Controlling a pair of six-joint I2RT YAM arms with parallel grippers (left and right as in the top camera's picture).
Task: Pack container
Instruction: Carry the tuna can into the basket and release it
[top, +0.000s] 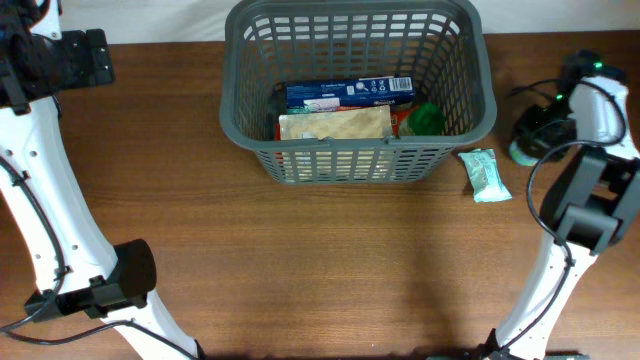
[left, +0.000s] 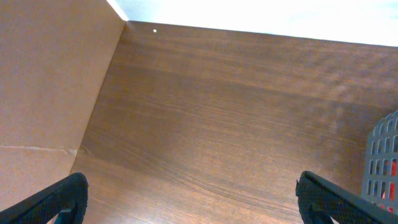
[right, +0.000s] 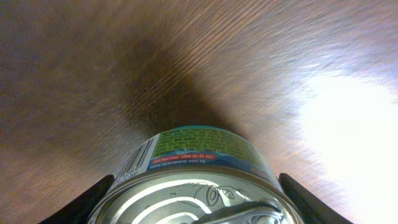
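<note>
Right claw (right: 194, 198) straddles a tin can (right: 200, 149), the tin's lower part cut off.
Its fingers pinch it. The container (top: 357, 160) sits well to its left, a teal packet (top: 485, 176) between them. The left claw (left: 191, 186) gapes.

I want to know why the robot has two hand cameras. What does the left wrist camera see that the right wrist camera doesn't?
Only the left wrist: a corner of the grey container, a brown board on the left, a white strip on top. Only the right wrist: a tin can with a ring-pull lid, held in the right gripper. Both: the brown wooden table, and dark gripper fingers at the bottom corners.
</note>
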